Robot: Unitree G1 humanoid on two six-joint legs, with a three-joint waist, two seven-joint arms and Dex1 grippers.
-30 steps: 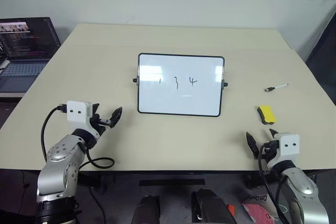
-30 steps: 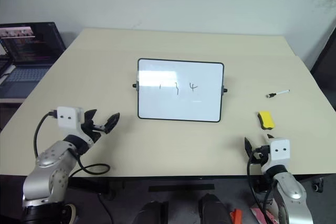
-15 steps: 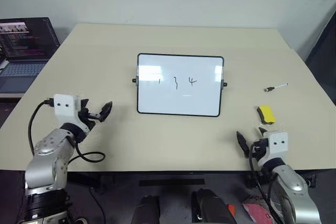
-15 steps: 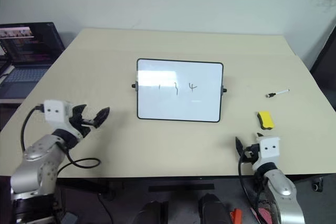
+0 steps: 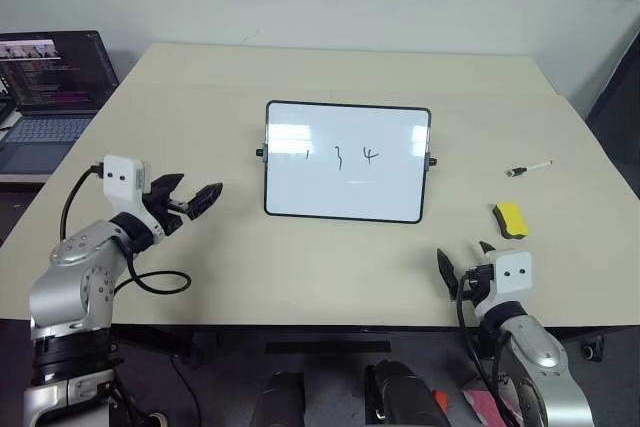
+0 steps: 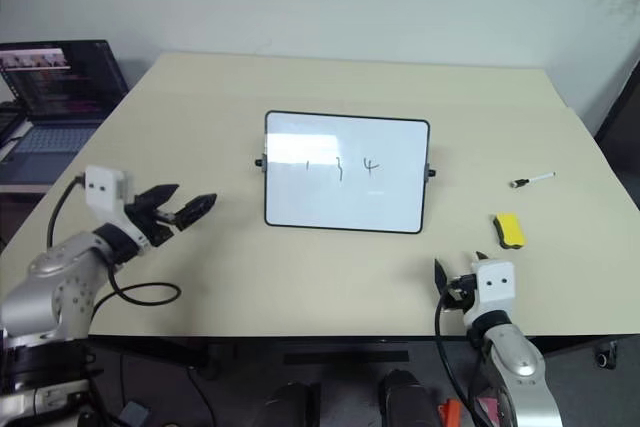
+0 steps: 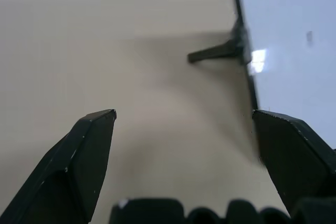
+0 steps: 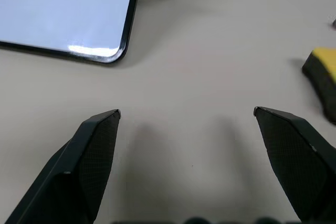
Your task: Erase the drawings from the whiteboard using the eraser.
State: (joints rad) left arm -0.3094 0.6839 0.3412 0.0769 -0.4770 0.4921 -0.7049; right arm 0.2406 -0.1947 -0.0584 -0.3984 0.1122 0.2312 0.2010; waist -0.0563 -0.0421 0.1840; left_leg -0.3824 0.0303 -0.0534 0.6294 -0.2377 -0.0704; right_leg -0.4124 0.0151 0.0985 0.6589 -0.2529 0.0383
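Note:
The whiteboard (image 5: 348,187) stands propped at the table's middle, and the drawings (image 5: 338,156) run in a short black row across its upper half. To its right the yellow eraser (image 5: 509,219) lies flat on the table, also seen at the edge of the right wrist view (image 8: 323,71). My right gripper (image 5: 463,265) is open and empty at the front edge, short of the eraser and to its left. My left gripper (image 5: 195,194) is open and empty too, pointing at the whiteboard's left edge (image 7: 247,66) from a hand's width away.
A white marker pen (image 5: 527,168) lies beyond the eraser at the right. An open laptop (image 5: 45,97) sits on a separate surface off the table's far left. The beige table (image 5: 300,267) has bare room in front of the board.
My left gripper has risen and turned toward the whiteboard. My right gripper has slid left along the front edge. Both have stayed open.

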